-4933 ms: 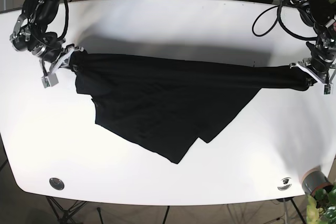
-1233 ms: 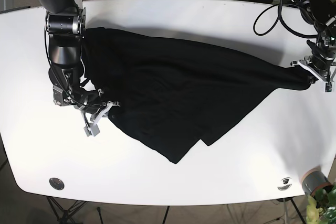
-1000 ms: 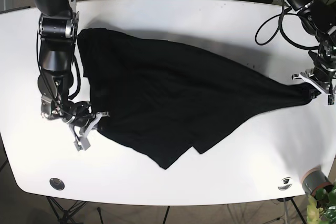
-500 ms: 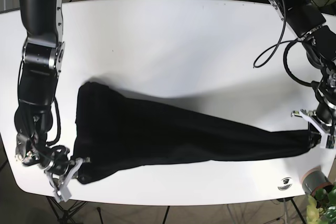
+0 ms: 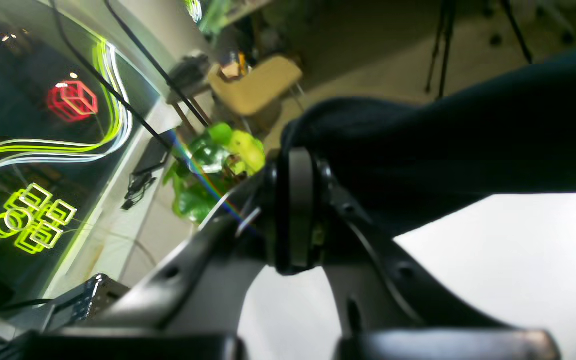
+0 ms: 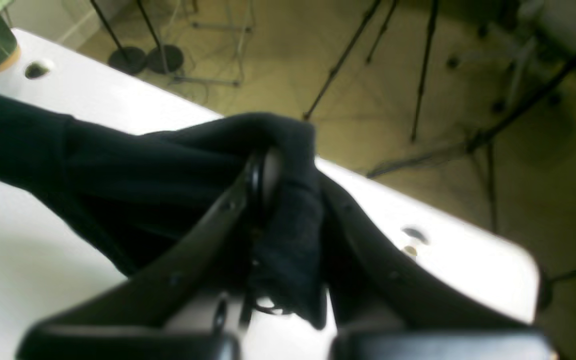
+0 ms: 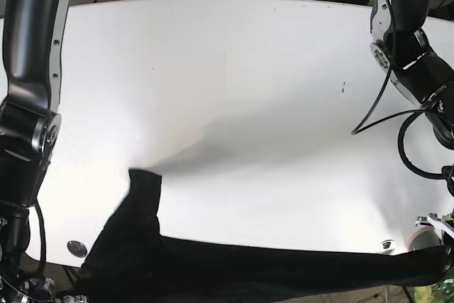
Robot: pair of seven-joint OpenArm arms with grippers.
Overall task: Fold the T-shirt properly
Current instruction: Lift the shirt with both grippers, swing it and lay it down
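Both grippers, left gripper (image 5: 295,210) and right gripper (image 6: 288,215), pinch the black cotton T-shirt (image 7: 234,271); keep it taut and level as you lay it over the white table (image 7: 248,90).

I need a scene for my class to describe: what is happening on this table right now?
A two-armed robot holds a black cotton T-shirt stretched between its arms along the near edge of the white table. The left gripper and right gripper each have their jaws shut on a bunched end. No fold is made yet.
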